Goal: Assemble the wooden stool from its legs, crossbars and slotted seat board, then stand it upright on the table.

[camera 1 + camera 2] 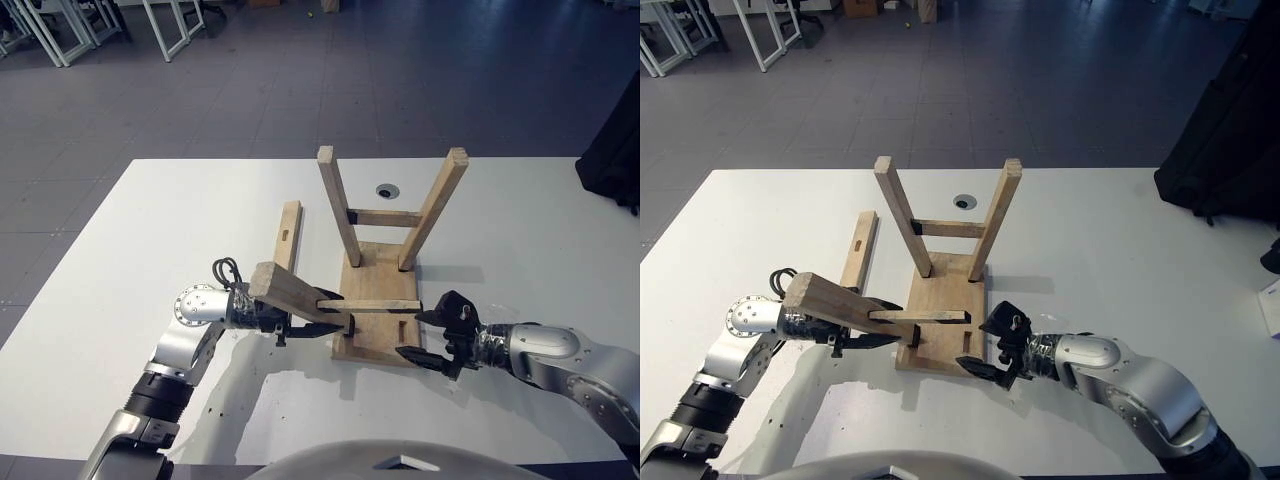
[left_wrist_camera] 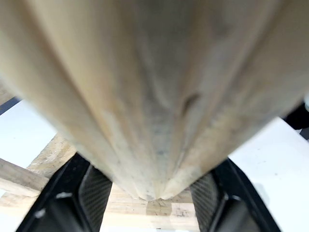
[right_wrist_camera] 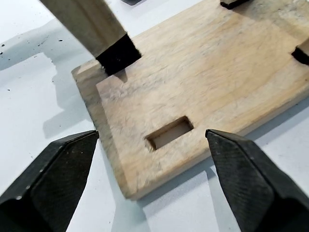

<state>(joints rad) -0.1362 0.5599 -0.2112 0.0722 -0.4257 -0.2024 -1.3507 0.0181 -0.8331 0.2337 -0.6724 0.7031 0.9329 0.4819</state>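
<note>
Legs (image 1: 338, 205) number four, crossbars (image 1: 385, 217) two, seat board (image 1: 376, 345) one.

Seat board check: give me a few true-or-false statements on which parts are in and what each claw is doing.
1. Two legs stand in the far slots of the seat board, joined by a crossbar. True.
2. The right claw is shut on a leg. False: it is open and empty, at the board's near right corner, close to an empty slot.
3. The left claw holds a third leg, with a second crossbar sticking out from it. True.
4. Every leg is off the table. False: a fourth leg lies loose on the table, left of the board.
</note>
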